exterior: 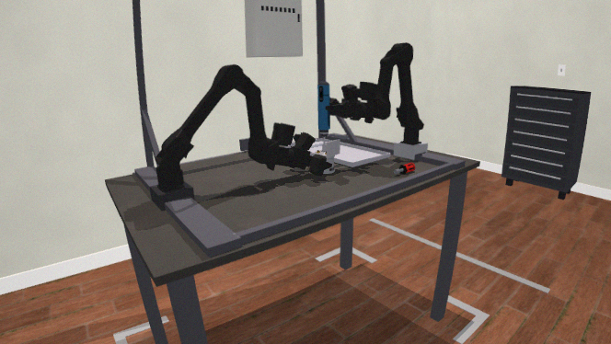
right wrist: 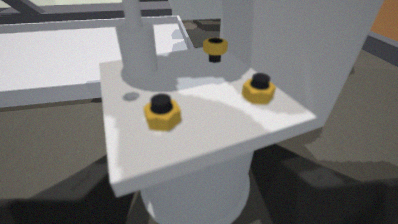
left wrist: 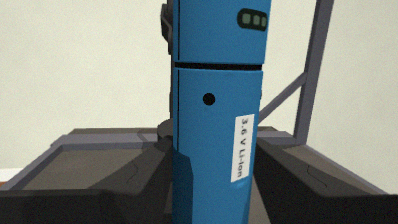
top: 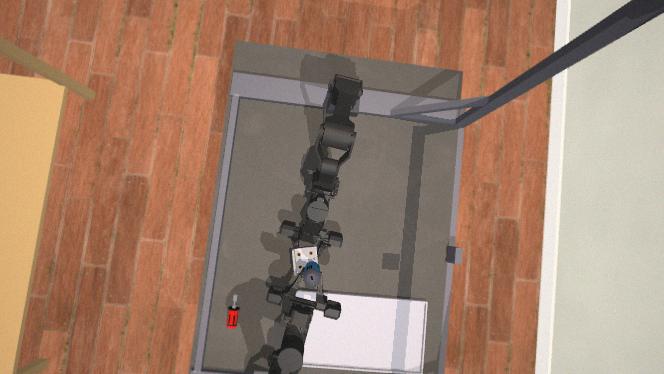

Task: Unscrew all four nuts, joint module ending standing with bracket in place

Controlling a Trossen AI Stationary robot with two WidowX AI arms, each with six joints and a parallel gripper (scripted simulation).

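Note:
My left gripper (top: pixel 311 273) (exterior: pixel 328 108) (left wrist: pixel 211 144) is shut on the electric nut driver (top: pixel 313 267) (exterior: pixel 324 115) (left wrist: pixel 215 135), which is upright. Its grey socket (right wrist: pixel 138 50) is at the bracket plate's far-left corner in the right wrist view; any nut under it is hidden. My right gripper (right wrist: pixel 194 144) is shut on the joint module (right wrist: pixel 197 187), standing under the bracket (right wrist: pixel 150 155) (exterior: pixel 332 151). Two nuts (right wrist: pixel 162 114) (right wrist: pixel 258 90) sit low on their studs. A third nut (right wrist: pixel 215 46) sits high, with black stud below it.
A red-handled tool (top: pixel 232 318) (exterior: pixel 408 168) lies on the table beside the left arm. A white tray (top: pixel 367 335) (exterior: pixel 359 154) (right wrist: pixel 45 55) stands near the module and under part of the left arm. The bracket's upright wall (right wrist: pixel 300 55) rises at the right in the right wrist view.

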